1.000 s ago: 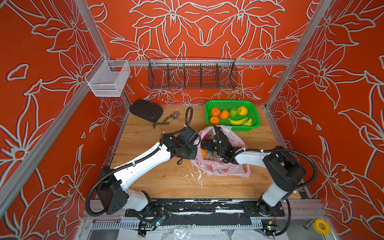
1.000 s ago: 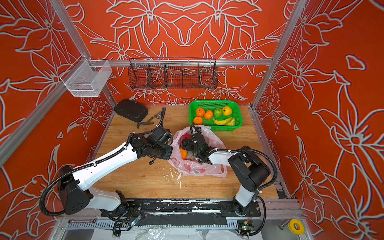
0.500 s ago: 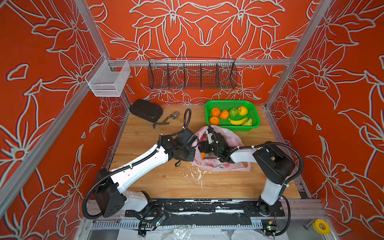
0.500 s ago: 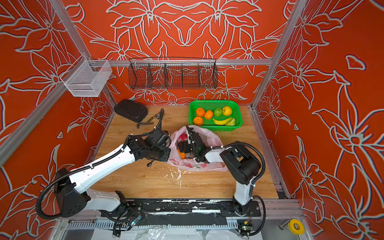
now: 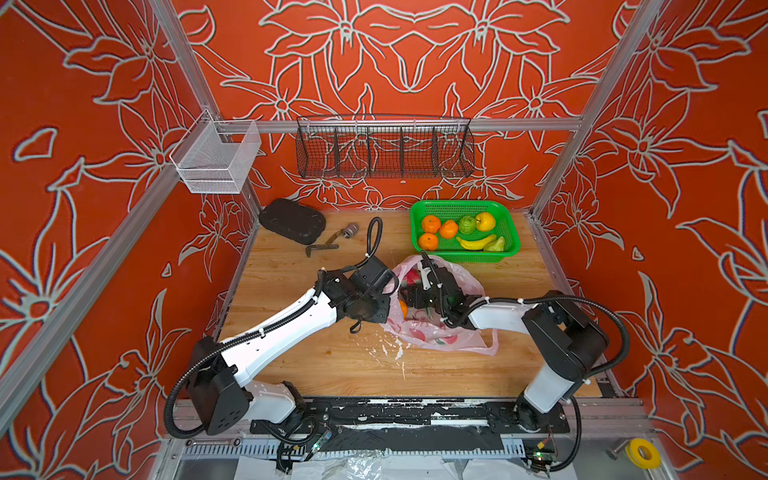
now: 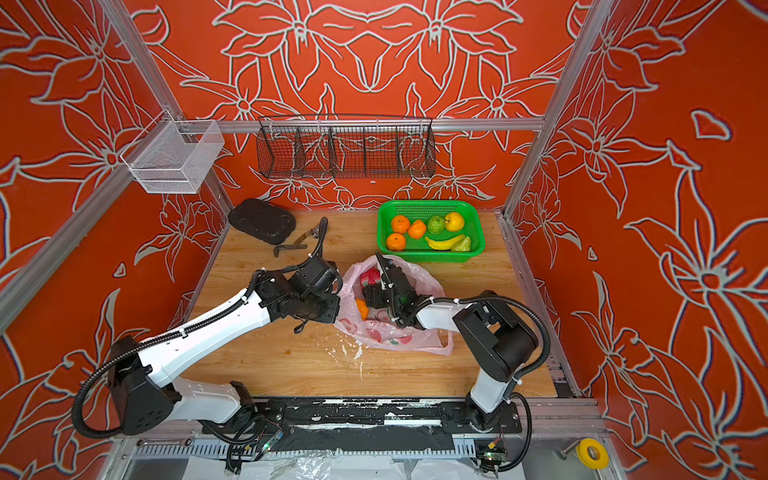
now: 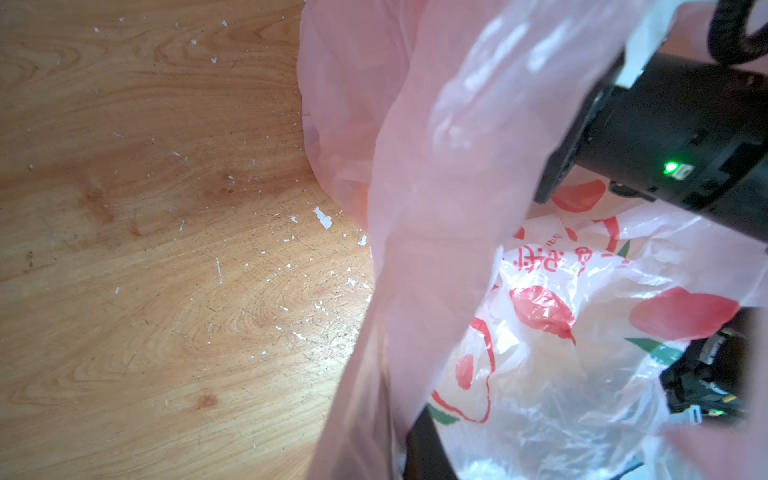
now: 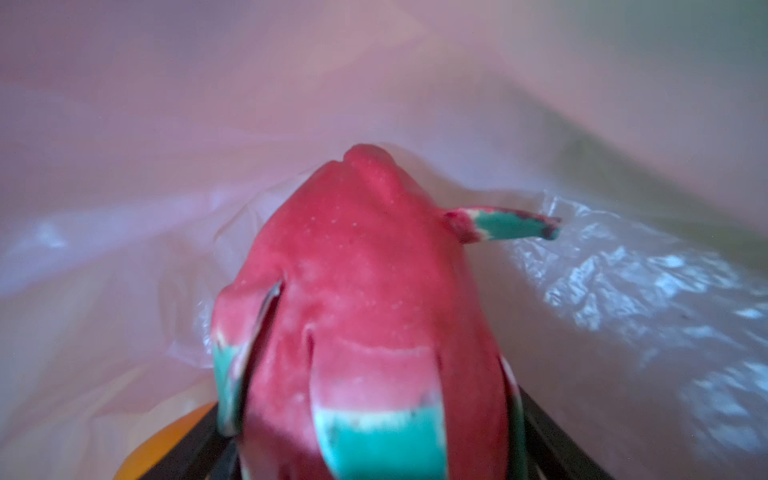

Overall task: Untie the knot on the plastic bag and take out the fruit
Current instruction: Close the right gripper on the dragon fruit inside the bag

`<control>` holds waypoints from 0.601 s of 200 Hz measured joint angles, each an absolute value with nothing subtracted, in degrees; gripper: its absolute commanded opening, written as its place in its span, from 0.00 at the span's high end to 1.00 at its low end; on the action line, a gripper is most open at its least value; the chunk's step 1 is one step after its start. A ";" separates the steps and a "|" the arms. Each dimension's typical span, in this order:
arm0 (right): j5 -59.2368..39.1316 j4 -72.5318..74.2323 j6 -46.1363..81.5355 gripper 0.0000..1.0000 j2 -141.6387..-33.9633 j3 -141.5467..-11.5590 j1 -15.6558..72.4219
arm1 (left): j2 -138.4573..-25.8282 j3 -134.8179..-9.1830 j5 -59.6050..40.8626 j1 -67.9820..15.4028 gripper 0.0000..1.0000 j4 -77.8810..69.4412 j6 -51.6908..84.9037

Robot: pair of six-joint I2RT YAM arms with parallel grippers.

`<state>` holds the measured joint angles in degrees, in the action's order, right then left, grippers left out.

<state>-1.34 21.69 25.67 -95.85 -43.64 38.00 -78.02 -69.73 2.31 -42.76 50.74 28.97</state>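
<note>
The pale pink plastic bag (image 5: pixel 440 336) (image 6: pixel 395 336) lies mid-table with its mouth held open; no knot shows. My right gripper (image 5: pixel 409 291) (image 6: pixel 368 293) (image 8: pixel 374 457) is inside the bag, shut on the pink-and-green dragon fruit (image 8: pixel 365 291) (image 5: pixel 411 276), whose sides fill the space between the black fingers. An orange (image 5: pixel 403 308) (image 8: pixel 166 449) lies beside it in the bag. My left gripper (image 5: pixel 388 299) (image 7: pixel 390 449) holds the bag's left edge. A taut band of film (image 7: pixel 415 249) runs up from its jaws, and only one finger (image 7: pixel 428 449) shows.
A green basket (image 5: pixel 461 203) at the back right holds three oranges, green fruit, a yellow one and a banana. A black tray (image 5: pixel 293 220) and a metal tool (image 5: pixel 328 245) lie at the back left. Wire baskets (image 5: pixel 384 145) hang on the wall. White flecks (image 5: pixel 390 351) dot the wood.
My right gripper has pushed further left into the bag and closed round the dragon fruit. The left gripper has shifted slightly left, the bag's edge still with it.
</note>
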 measured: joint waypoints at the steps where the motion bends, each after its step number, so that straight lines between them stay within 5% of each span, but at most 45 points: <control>1: -1.32 21.63 25.67 0.48 -95.66 -43.53 38.00 | -78.02 -69.76 2.28 -42.76 0.79 50.74 28.99; 120: -3.31 16.99 29.02 0.50 -78.30 -33.91 38.00 | -77.97 -74.13 1.65 -42.83 0.52 48.73 30.22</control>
